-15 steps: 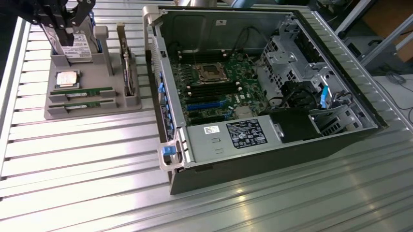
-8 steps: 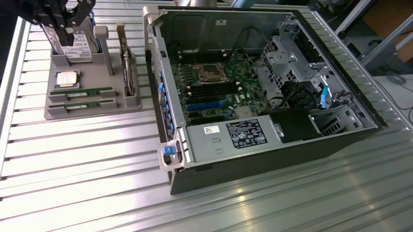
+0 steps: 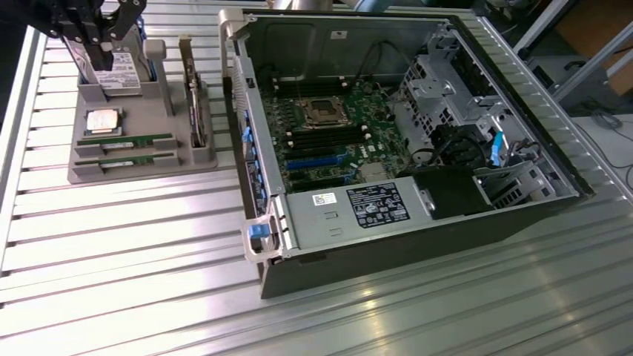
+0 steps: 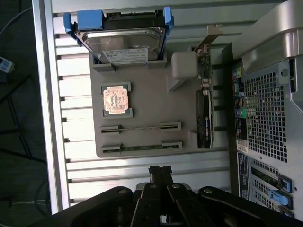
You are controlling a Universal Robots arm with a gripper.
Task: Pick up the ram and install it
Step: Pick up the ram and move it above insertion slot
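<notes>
Bare ribbed tabletop point(image 3: 118, 245) lies open across the lower left of the exterior view; the grey holder tray point(image 3: 138, 174) sits in the upper left, near the tabletop's left edge, with only a narrow strip between it and the wall of the open computer case point(image 3: 416, 248). The ram point(image 3: 126, 140) is a long, thin green stick lying on edge in a slot at the lower part of the tray; a second ram stick point(image 3: 126, 159) lies parallel just below it, and both show in the wrist view too, point(image 4: 140, 127) and point(image 4: 140, 147). The gripper point(image 3: 96, 37) hangs at the upper left over the hard drive point(image 3: 121, 74), well apart from the ram; in the wrist view its jaws point(image 4: 161, 171) are pressed together and hold nothing. The CPU point(image 3: 104, 120) sits between drive and ram; an upright card point(image 3: 196, 104) stands along the tray's right side; inside the case the motherboard point(image 3: 316, 141) lies exposed above the power supply point(image 3: 346, 211).
</notes>
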